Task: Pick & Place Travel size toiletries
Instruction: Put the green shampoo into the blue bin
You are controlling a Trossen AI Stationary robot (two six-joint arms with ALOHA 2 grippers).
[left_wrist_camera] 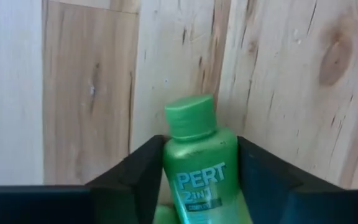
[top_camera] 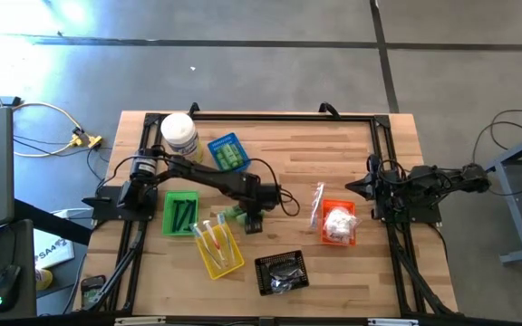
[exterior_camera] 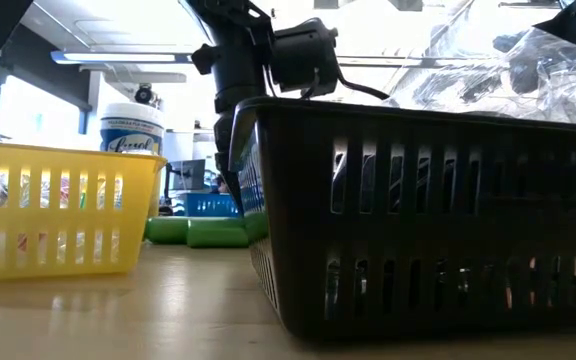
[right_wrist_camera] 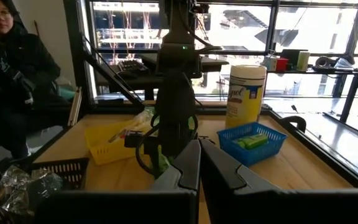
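Note:
A small green bottle [left_wrist_camera: 199,155] with a green cap [left_wrist_camera: 190,117] lies on its side on the wooden table [top_camera: 288,163], near the middle. My left gripper [left_wrist_camera: 201,171] comes down over it, one dark finger on each side of its body; in the high view this gripper [top_camera: 250,220] stands between the yellow and orange baskets. The low view shows green bottles [exterior_camera: 200,232] lying on the table behind the black basket. My right gripper [right_wrist_camera: 199,163] waits shut and holding nothing at the table's right edge [top_camera: 362,188]. My left gripper has the green bottle's body between its two fingers [left_wrist_camera: 138,180], which lie against the two long sides [left_wrist_camera: 169,171] just below the cap. The fingers come steeply from above and lie across the bottle. The bottle lies on the table, label up.
Around the left gripper stand a green basket [top_camera: 181,213], a yellow basket [top_camera: 217,246], a black basket [top_camera: 282,272], a blue basket [top_camera: 227,152] and an orange basket [top_camera: 338,224]. A big white jar [top_camera: 179,134] stands at the far left. A person sits beyond the table [right_wrist_camera: 5,74].

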